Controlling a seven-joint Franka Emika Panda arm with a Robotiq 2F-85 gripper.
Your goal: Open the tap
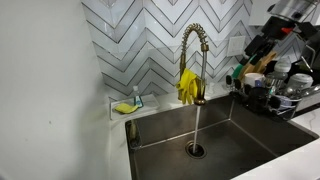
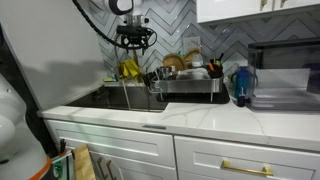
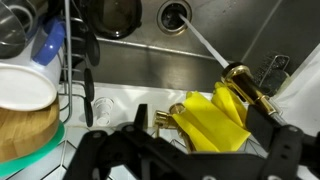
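Observation:
The gold tap [image 1: 193, 45] with its coiled gooseneck stands behind the steel sink [image 1: 240, 140]. A thin stream of water runs from its spout to the drain [image 1: 196, 149]. Yellow rubber gloves [image 1: 187, 87] hang over it. In an exterior view my gripper [image 2: 134, 42] hangs open and empty just above the tap [image 2: 128, 72]. In the wrist view the gripper [image 3: 200, 122] has its dark fingers spread either side of the gloves [image 3: 212, 125]. The gold spout [image 3: 246, 86] is at the right, and a short gold fitting [image 3: 163, 116] shows left of the gloves. My gripper touches nothing.
A dish rack [image 2: 190, 82] full of dishes stands beside the sink, close to my arm; it also shows in an exterior view [image 1: 270, 95]. A white soap tray [image 1: 126, 105] sits at the sink's far corner. The tiled wall [image 1: 150, 40] is right behind the tap.

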